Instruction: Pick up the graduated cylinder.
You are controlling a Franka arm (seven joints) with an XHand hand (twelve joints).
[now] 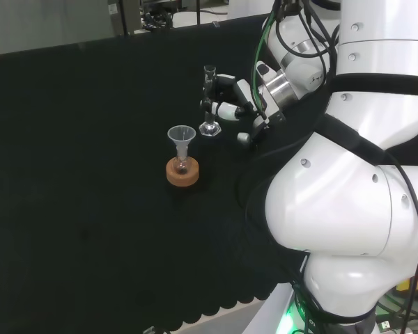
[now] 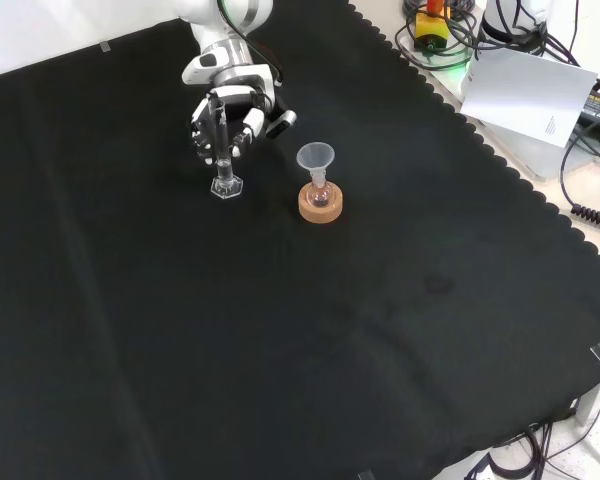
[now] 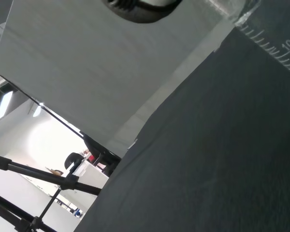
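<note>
Robot hand curled around graduated cylinder

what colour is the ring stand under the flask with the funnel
Tan cork-brown; the cork ring shows best in the front view.

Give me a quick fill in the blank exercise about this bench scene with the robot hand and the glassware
1. The graduated cylinder stands ____ on the black cloth.
2. The funnel sits in a small flask on a ____ ring stand.
3. The robot hand's fingers curl around the ____.

Missing words: upright; cork; graduated cylinder
</note>
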